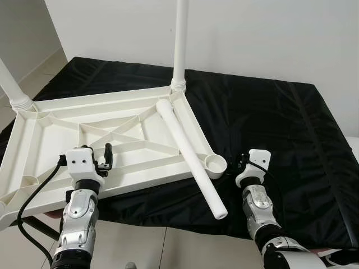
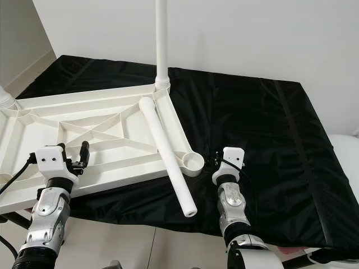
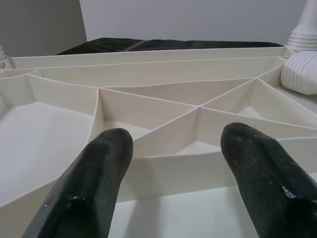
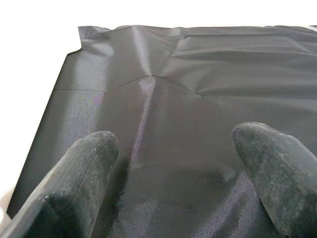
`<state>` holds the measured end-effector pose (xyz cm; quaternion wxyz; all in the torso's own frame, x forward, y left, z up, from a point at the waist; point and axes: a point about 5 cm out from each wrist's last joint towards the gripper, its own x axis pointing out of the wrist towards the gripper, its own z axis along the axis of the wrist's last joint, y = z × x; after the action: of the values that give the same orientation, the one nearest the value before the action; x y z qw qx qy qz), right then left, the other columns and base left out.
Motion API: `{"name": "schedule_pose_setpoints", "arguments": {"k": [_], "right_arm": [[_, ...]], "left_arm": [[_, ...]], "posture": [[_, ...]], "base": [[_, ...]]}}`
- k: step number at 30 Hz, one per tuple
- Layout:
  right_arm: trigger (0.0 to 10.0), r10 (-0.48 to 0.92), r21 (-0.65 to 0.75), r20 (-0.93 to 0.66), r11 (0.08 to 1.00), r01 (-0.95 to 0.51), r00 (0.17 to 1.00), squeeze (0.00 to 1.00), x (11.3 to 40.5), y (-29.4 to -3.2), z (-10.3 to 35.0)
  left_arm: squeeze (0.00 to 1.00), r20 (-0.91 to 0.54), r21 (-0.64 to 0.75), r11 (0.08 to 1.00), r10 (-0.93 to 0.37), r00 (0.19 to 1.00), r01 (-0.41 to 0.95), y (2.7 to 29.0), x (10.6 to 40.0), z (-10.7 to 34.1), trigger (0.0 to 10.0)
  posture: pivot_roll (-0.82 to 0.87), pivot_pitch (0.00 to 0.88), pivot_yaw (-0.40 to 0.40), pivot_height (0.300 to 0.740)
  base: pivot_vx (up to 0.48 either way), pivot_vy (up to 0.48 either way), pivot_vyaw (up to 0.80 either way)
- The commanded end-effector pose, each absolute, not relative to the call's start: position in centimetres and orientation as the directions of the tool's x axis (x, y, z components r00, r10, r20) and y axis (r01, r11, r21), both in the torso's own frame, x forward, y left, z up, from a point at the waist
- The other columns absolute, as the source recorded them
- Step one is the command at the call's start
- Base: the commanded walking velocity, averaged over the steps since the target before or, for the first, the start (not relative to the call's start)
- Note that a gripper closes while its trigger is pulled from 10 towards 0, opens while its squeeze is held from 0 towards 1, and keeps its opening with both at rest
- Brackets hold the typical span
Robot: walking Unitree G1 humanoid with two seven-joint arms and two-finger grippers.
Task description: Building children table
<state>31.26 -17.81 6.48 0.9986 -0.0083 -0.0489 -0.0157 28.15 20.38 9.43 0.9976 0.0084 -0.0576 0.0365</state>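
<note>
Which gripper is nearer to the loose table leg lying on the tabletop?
Right. The right gripper is beside the loose leg, near its lower end; the left gripper is farther, over the upturned tabletop.

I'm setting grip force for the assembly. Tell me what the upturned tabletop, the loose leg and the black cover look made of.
Upturned tabletop: looks like moulded plastic, off-white, satin; thin ribs criss-cross its underside.
Loose leg: seemingly the same plastic, a smooth hollow tube with an open end.
Black cover: woven fabric, probably synthetic, slightly glossy; the right wrist view shows weave and creases.
</note>
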Motion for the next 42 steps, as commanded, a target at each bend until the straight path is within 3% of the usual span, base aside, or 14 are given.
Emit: {"name": "schedule_pose_setpoints", "arguments": {"k": [1, 42], "right_arm": [[10.0, -0.03, -0.012, 0.043, 0.999, 0.031, 0.999, 0.0, 30.84, -17.68, 5.44], [10.0, -0.031, -0.01, 0.045, 0.999, 0.031, 0.999, 0.0, 30.98, -17.87, 5.6]], "left_arm": [[0.0, 0.048, 0.012, 0.998, 0.061, 0.997, -0.061, 20.27, 27.92, 8.08, 10.0], [0.0, 0.053, 0.003, 0.998, 0.067, 0.996, -0.068, 20.12, 27.76, 8.08, 10.0]], "posture": [[0.04, 0.0, -0.041, 0.74], [0.05, 0.0, -0.048, 0.74]], "base": [[0.0, 0.0, 0.0], [0.0, 0.0, 0.0]]}}
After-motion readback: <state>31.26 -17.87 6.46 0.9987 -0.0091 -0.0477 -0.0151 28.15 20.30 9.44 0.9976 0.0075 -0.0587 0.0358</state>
